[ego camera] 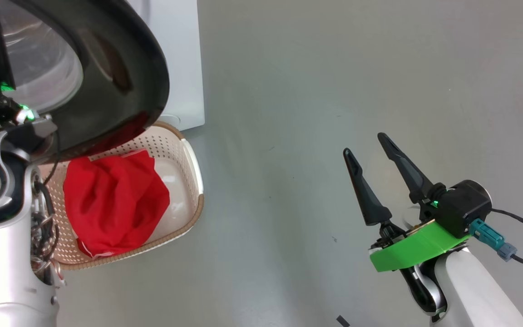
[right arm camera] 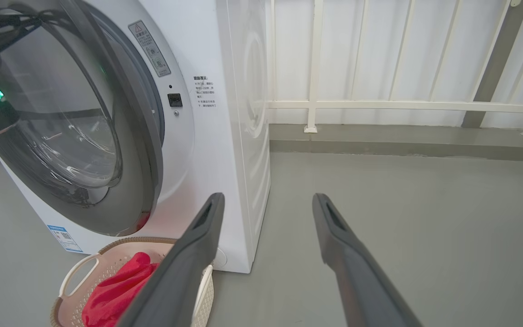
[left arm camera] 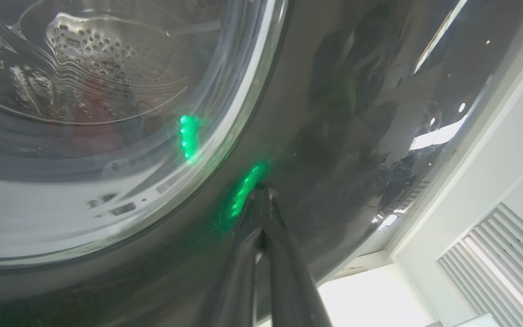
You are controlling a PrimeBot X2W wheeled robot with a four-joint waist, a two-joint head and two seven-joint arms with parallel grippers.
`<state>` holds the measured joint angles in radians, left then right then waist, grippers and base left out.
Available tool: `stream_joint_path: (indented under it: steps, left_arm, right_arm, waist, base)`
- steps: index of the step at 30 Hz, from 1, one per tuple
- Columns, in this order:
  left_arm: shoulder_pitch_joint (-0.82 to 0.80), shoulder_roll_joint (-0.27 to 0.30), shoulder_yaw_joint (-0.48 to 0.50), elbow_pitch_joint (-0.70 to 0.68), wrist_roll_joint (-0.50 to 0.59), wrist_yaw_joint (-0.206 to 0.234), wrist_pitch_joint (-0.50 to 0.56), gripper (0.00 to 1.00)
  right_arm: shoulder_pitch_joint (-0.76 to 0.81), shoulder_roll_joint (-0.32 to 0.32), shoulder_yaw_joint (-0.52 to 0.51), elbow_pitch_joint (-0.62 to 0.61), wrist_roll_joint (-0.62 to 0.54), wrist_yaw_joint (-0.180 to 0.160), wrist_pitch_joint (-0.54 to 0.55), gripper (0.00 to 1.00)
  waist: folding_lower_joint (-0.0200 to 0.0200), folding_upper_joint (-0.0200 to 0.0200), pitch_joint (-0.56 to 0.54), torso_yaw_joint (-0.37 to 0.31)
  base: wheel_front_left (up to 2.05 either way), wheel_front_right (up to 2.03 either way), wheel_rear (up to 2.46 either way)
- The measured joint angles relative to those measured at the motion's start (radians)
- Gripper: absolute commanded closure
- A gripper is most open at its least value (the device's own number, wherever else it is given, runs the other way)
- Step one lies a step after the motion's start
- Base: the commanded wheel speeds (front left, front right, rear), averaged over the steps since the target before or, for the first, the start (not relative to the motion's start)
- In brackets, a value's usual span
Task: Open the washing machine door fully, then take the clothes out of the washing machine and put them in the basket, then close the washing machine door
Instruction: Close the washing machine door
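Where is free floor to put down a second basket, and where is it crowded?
Bare: the floor between the basket and the right end effector. Crowded: below the washing machine door, where the basket with the clothes stands.

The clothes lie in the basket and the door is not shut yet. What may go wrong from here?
1. The left gripper touches the washing machine door only with its closed tips on the glossy black rim; they may slide off.
2. The door stands ajar; a weak push may leave it unlatched.
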<state>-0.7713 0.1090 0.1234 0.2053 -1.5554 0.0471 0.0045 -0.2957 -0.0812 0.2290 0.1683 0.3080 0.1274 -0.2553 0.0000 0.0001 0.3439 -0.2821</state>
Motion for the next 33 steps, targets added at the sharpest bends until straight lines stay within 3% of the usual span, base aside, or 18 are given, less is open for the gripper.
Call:
stream_joint_path:
  steps: [3, 4, 5, 6, 12, 16, 22, 33]
  left_arm:
    - [-0.001, -0.002, -0.005, 0.003, 0.0, -0.015, 0.003, 1.0]
    - [-0.001, -0.002, -0.01, 0.003, 0.0, -0.022, 0.009, 0.8]
    - [0.0, -0.002, -0.016, 0.002, 0.001, -0.026, 0.013, 0.21]
    - [0.001, -0.002, -0.021, 0.001, 0.006, -0.031, 0.013, 0.0]
    - [0.084, 0.009, -0.053, -0.03, 0.077, -0.04, 0.002, 0.0]
    - [0.179, 0.063, -0.101, -0.057, 0.241, -0.083, -0.065, 0.0]
    - [0.291, 0.09, -0.186, -0.12, 0.448, -0.119, -0.18, 0.0]
    - [0.452, 0.102, -0.236, -0.2, 0.752, -0.105, -0.253, 0.0]
  right_arm:
    - [0.0, 0.0, -0.004, -0.001, 0.0, 0.0, 0.0, 0.0]
    - [0.0, 0.0, -0.007, -0.001, 0.0, 0.0, 0.0, 0.0]
    - [0.0, 0.0, -0.01, -0.002, 0.0, 0.0, 0.0, 0.0]
    - [0.0, -0.001, -0.013, -0.002, 0.0, 0.0, 0.0, 0.0]
    - [0.001, -0.001, -0.024, 0.002, 0.0, 0.0, 0.0, 0.0]
    - [0.003, -0.002, -0.028, 0.004, 0.0, 0.0, 0.0, 0.0]
    - [0.021, -0.004, -0.054, 0.005, -0.002, 0.0, 0.0, 0.0]
    - [0.044, -0.005, -0.069, 0.002, -0.019, 0.0, 0.0, 0.0]
  waist:
    - [0.0, 0.0, -0.002, 0.005]
    - [0.0, 0.0, -0.004, 0.008]
    - [0.0, 0.0, -0.005, 0.011]
    - [0.0, 0.0, -0.007, 0.015]
    - [0.0, 0.0, -0.032, 0.039]
    - [0.0, 0.0, -0.055, 0.054]
    - [0.0, 0.0, -0.093, 0.082]
    - [0.0, 0.0, -0.157, 0.12]
  base:
    - [0.0, 0.0, 0.0]
    - [0.0, 0.0, 0.0]
    - [0.0, 0.0, 0.0]
    - [0.0, 0.0, 0.0]
    - [0.0, 0.0, 0.0]
    - [0.0, 0.0, 0.0]
    - [0.0, 0.0, 0.0]
    - [0.0, 0.0, 0.0]
